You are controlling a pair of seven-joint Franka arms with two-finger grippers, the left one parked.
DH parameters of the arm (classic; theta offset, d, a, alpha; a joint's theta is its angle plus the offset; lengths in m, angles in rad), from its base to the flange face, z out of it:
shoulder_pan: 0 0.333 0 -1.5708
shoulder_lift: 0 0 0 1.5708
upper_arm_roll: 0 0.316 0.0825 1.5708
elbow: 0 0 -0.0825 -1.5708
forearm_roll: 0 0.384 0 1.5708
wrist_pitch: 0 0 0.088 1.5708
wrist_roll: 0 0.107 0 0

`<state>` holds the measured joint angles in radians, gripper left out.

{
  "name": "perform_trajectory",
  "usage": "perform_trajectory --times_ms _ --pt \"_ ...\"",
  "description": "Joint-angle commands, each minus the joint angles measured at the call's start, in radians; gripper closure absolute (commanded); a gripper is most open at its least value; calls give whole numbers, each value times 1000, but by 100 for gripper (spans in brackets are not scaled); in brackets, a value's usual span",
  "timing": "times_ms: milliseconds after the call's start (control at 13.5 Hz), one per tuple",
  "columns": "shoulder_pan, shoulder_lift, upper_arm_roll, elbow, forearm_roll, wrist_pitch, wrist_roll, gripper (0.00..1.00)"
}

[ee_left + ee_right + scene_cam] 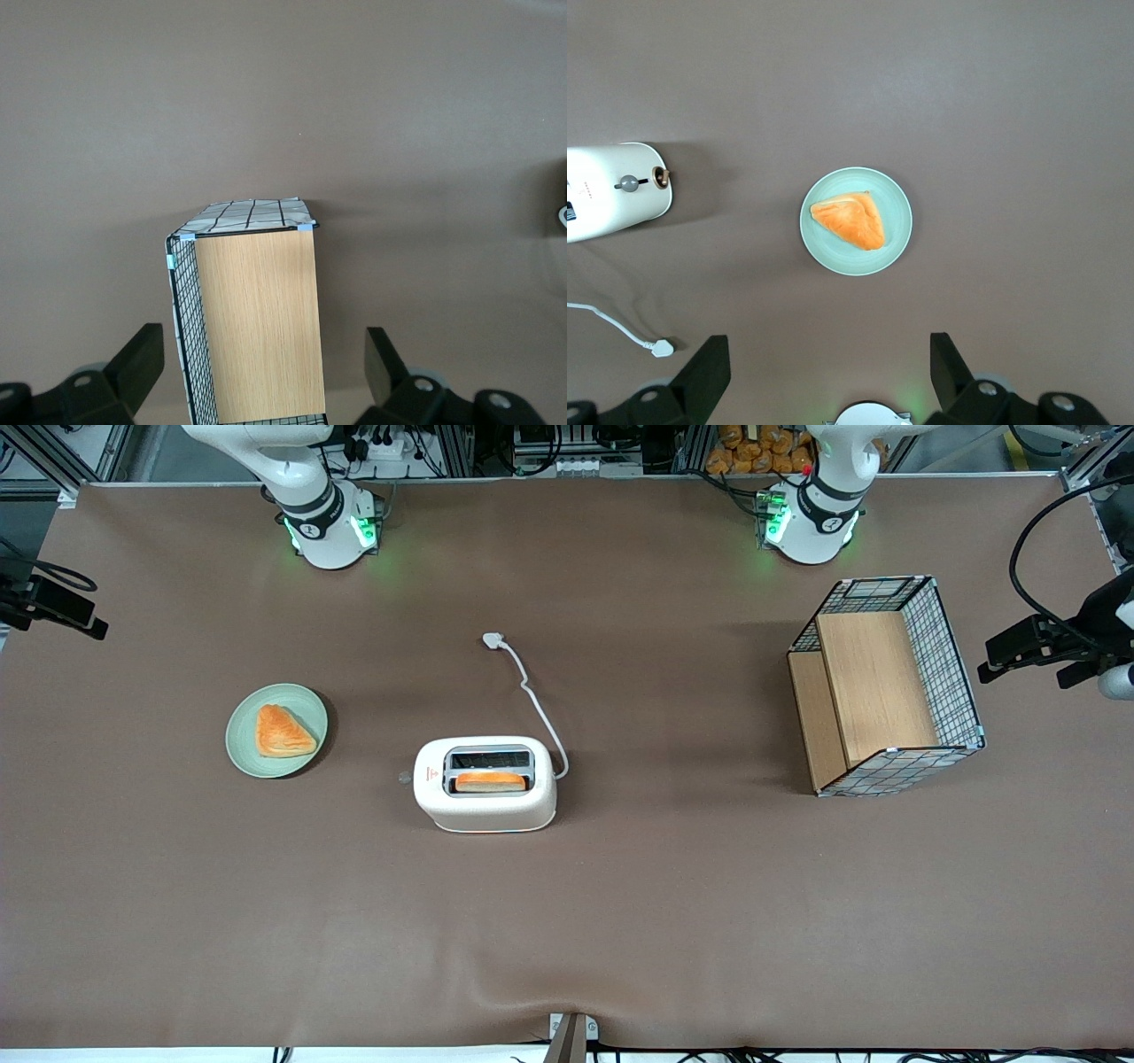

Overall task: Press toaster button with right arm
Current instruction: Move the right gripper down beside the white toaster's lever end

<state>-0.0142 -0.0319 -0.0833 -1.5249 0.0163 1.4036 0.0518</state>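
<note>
The white toaster [485, 784] stands mid-table with a slice of toast [490, 781] in the slot nearer the front camera. Its pale grey button [405, 777] juts from the narrow end face that looks toward the working arm's end of the table. The right wrist view shows the toaster [607, 190] and the button [629, 183] on a dark slot. My right gripper [84, 622] hangs high at the working arm's edge of the table, well apart from the toaster. In the right wrist view the gripper [830, 372] is open and empty, above the plate.
A green plate [306, 757] with a triangular pastry [282, 732] lies between gripper and toaster. It also shows in the right wrist view [897, 239]. The toaster's white cord [536, 708] runs to a plug [493, 639]. A wire basket [952, 664] with wooden shelves stands toward the parked arm's end.
</note>
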Motion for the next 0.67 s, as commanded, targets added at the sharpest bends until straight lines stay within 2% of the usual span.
perform_trajectory --times_ms 0,594 --pt "5 -8 7 12 -24 -17 16 0" --pt "16 24 7 46 -18 -75 16 0"
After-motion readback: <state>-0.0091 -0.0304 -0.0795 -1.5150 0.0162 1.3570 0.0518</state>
